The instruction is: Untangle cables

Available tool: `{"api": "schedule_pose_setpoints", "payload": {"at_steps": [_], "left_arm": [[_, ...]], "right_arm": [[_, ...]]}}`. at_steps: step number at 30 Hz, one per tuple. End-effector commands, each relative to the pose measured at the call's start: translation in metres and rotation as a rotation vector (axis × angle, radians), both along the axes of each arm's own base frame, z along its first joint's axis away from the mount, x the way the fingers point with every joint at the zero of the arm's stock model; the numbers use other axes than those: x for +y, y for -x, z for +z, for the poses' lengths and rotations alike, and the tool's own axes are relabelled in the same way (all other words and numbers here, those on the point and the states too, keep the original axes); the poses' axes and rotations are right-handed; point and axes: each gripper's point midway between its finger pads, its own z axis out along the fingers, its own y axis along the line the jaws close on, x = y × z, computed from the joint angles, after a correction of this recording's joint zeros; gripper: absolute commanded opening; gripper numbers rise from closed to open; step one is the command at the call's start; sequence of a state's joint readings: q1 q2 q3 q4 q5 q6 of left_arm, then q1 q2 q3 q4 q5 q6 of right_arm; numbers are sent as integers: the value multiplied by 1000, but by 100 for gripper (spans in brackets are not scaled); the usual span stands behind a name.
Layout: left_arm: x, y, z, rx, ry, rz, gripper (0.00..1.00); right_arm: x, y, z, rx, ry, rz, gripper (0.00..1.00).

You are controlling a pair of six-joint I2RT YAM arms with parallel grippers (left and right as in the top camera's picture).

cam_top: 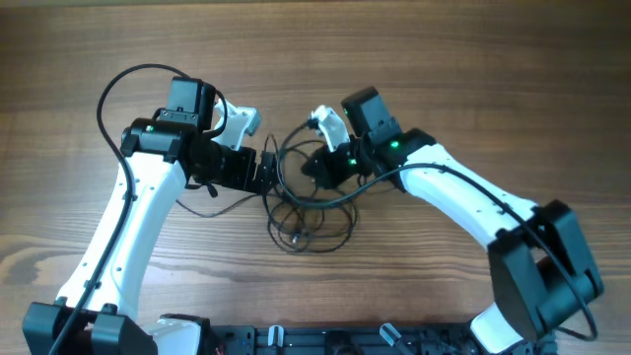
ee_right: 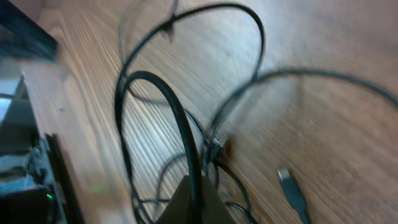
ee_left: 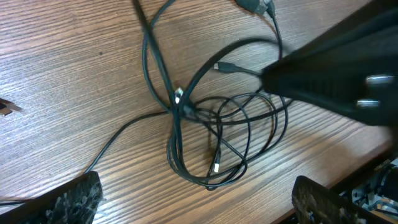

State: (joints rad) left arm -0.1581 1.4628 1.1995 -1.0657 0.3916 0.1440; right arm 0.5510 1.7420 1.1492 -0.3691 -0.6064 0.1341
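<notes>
The cables [cam_top: 308, 215] lie in a loose tangle of thin dark loops at the table's middle, with small metallic plugs showing [ee_left: 216, 167]. My left gripper [cam_top: 267, 175] hovers at the tangle's left edge. It is open, its fingers [ee_left: 79, 196] spread wide with bare wood between them and the loops [ee_left: 211, 124] just beyond. My right gripper [cam_top: 321, 168] sits over the tangle's upper part. In the right wrist view it [ee_right: 193, 202] is shut on one cable strand [ee_right: 177, 118], which arches up from between the fingers. A USB plug [ee_right: 292, 191] lies free to its right.
A black rail [cam_top: 325, 340] runs along the table's near edge. The right arm's dark body [ee_left: 336, 78] fills the upper right of the left wrist view. A thicker black arm cable [cam_top: 118, 89] loops out at the far left.
</notes>
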Motion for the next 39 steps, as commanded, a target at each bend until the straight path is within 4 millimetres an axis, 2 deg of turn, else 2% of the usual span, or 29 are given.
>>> {"api": "schedule_pose_setpoints", "payload": {"at_steps": [1, 3, 4, 5, 6, 8, 9, 12, 13, 16, 20, 21, 25, 27, 28, 30, 31, 33, 36, 38, 39], "left_arm": [[-4, 0, 1, 4, 20, -2, 100], [-4, -1, 1, 1, 20, -2, 100], [-4, -2, 2, -3, 21, -2, 100], [-5, -3, 2, -10, 22, -2, 100], [-5, -4, 2, -14, 23, -2, 100], [-5, -5, 2, -17, 23, -2, 100], [-5, -5, 2, -18, 24, -2, 100], [-5, -5, 2, -18, 24, -2, 100], [-5, -5, 2, -18, 24, -2, 100], [-5, -5, 2, -18, 24, -2, 100], [-6, -9, 3, -21, 30, 19, 100], [-6, -11, 4, -22, 34, 36, 100], [-8, -24, 8, -33, 68, 132, 100], [-11, -43, 16, -26, 141, 318, 100], [-20, -50, 25, -5, 233, 387, 100], [-39, -50, 39, 14, 354, 345, 100], [-39, -51, 39, 12, 355, 344, 100], [-23, -58, 31, -27, 265, 404, 100], [1, -69, 24, -47, 188, 541, 100], [7, -71, 26, -23, 223, 586, 100], [4, -69, 27, -14, 237, 578, 100]], "right_arm": [[13, -14, 160, -300, -222, 3, 4], [9, -9, 217, -424, -293, 1, 4], [2, -3, 252, -507, -329, -16, 4], [-6, 3, 277, -573, -353, -37, 4], [-13, 13, 300, -632, -387, -44, 4], [-21, 25, 328, -681, -445, -57, 4], [-26, 34, 350, -707, -506, -71, 4], [-26, 61, 386, -746, -642, 5, 4], [-24, 79, 402, -760, -718, 88, 4], [-23, 111, 425, -712, -851, 225, 4], [-31, 145, 457, -736, -987, 357, 4], [-32, 149, 458, -749, -992, 375, 4], [-24, 133, 432, -695, -899, 343, 4], [-20, 109, 410, -685, -806, 244, 4], [-21, 91, 393, -676, -730, 163, 4], [-23, 75, 378, -685, -652, 97, 4], [-24, 70, 373, -696, -625, 76, 4], [-30, 56, 371, -727, -586, 1, 4], [-50, 24, 372, -774, -523, -170, 4], [-78, -10, 368, -811, -447, -347, 4], [-81, -16, 367, -813, -440, -361, 4]]}}
